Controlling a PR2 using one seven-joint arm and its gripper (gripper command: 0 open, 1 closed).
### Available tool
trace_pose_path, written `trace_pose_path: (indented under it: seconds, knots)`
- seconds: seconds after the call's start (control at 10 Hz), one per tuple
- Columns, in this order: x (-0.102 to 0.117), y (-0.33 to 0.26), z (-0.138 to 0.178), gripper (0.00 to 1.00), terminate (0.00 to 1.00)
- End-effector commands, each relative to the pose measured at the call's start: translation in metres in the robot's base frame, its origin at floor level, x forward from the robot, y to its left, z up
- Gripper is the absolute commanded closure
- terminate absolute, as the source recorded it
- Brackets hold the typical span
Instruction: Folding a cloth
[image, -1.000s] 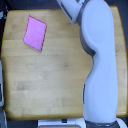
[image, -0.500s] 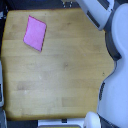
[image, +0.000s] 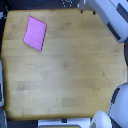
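Wooden tabletop; cloth flat; hand partly in view at the top edge.

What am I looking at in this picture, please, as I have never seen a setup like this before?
This is one camera view looking down on a wooden table; the camera is not mounted on the arm. The white and grey shapes along the exterior view's right edge are parts of a single robot arm. Its end effector is partly in the picture at the top edge, with its two dark fingertips apart. On the table, toward the exterior view's upper left, lies the cloth, a small plain pink piece of fabric, lying flat with nothing touching it. The job is to fold it.
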Motion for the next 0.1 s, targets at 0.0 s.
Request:
trace_pose_path:
  seconds: [0.0]
  knots:
    - [-0.0337, -0.0927, -0.0077, 0.0, 1.0]
